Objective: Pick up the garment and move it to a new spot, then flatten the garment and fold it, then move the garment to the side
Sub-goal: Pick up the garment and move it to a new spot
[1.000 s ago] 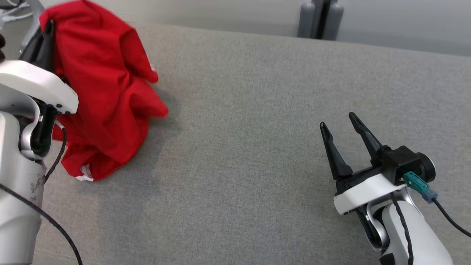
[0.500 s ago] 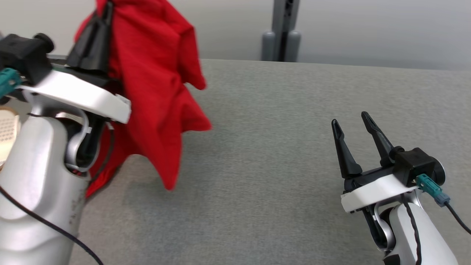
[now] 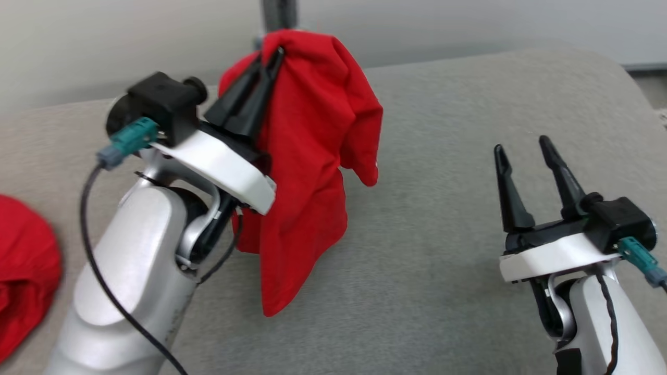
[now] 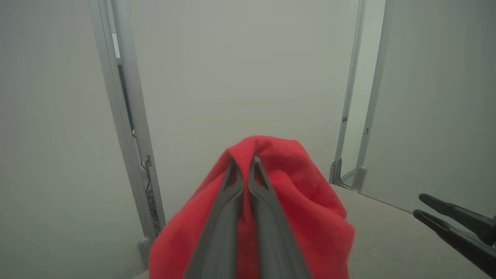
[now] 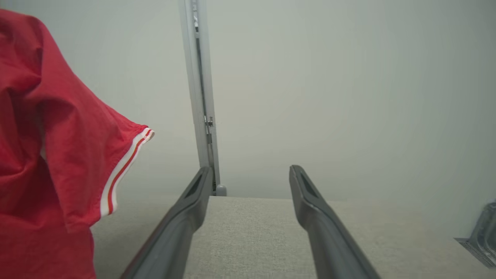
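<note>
Hanging from the left gripper (image 3: 271, 54), whose fingers pinch shut on its top fold, the red shirt (image 3: 312, 156) is now lifted off the grey table (image 3: 443, 234), left of centre. A second ago it already hung in the air. The right gripper (image 3: 522, 143) stands wide and empty, near right. The camera has also turned. Judgement: pickup complete; placing at a new spot, flattening and folding remain.

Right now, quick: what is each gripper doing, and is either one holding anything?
Left gripper: shut, pinching the red garment, which hangs from it.
Right gripper: open, holding nothing.
</note>
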You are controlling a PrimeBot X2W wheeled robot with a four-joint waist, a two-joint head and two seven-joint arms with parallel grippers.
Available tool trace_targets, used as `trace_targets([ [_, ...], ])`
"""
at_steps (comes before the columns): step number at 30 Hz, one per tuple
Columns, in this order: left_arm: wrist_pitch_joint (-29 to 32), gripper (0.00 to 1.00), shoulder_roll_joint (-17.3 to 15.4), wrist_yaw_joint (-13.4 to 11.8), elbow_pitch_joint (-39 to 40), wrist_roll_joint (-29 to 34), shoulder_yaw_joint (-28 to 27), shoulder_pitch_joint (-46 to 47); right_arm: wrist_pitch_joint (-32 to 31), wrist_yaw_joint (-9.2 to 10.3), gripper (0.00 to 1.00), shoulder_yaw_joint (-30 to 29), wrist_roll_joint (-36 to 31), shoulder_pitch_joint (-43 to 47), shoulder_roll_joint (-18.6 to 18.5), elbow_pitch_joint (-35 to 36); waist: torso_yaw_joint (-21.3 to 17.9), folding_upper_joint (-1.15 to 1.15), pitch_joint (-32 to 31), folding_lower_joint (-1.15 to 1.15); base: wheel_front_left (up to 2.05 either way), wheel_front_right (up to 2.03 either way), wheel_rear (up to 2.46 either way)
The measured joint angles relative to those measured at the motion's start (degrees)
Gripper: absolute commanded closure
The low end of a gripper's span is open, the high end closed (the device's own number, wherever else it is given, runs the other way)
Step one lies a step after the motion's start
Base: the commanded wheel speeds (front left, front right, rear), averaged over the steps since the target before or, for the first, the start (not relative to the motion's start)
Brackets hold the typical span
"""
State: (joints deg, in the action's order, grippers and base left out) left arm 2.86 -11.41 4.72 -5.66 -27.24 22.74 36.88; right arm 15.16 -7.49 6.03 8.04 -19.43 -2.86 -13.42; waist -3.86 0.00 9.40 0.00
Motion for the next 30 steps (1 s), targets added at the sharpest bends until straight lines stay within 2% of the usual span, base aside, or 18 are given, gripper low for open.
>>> trace_targets([
  [7,-0.93,1.0,2.21,0.01,-5.47,2.85,4.1,1.52,0.0,0.0,0.0,-2.09,1.94,-0.05,-0.01,1.91,-7.88,0.0,3.46,0.0,0.0,0.0,0.0],
  [18,-4.92,1.0,3.8,0.27,-22.63,7.5,9.44,3.57,0.0,0.0,0.0,-2.19,5.86,-0.22,0.01,3.24,-17.81,0.0,9.54,0.0,0.0,0.0,0.0],
  [19,-5.21,0.47,4.02,0.27,-23.97,7.7,9.85,3.57,0.0,0.0,0.0,-2.16,5.9,-0.21,0.02,3.27,-18.31,0.0,9.93,0.0,0.0,0.0,0.0],
  [20,-5.87,0.0,4.11,0.26,-25.03,8.09,10.15,3.58,0.0,0.0,0.0,-2.15,6.04,-0.21,0.05,3.27,-18.7,0.0,10.22,0.0,0.0,0.0,0.0],
  [24,-8.68,0.0,4.95,-0.23,-28.14,7.95,9.94,4.58,0.0,0.0,0.0,-2.87,6.08,-0.18,0.05,3.28,-18.57,0.0,10.47,0.0,0.0,0.0,0.0],
  [30,-14.1,0.0,6.09,-0.49,-28.56,6.01,8.18,5.11,0.0,0.0,0.0,-3.58,4.37,0.04,0.09,3.05,-15.07,0.0,8.8,0.0,0.0,0.0,0.0],
])
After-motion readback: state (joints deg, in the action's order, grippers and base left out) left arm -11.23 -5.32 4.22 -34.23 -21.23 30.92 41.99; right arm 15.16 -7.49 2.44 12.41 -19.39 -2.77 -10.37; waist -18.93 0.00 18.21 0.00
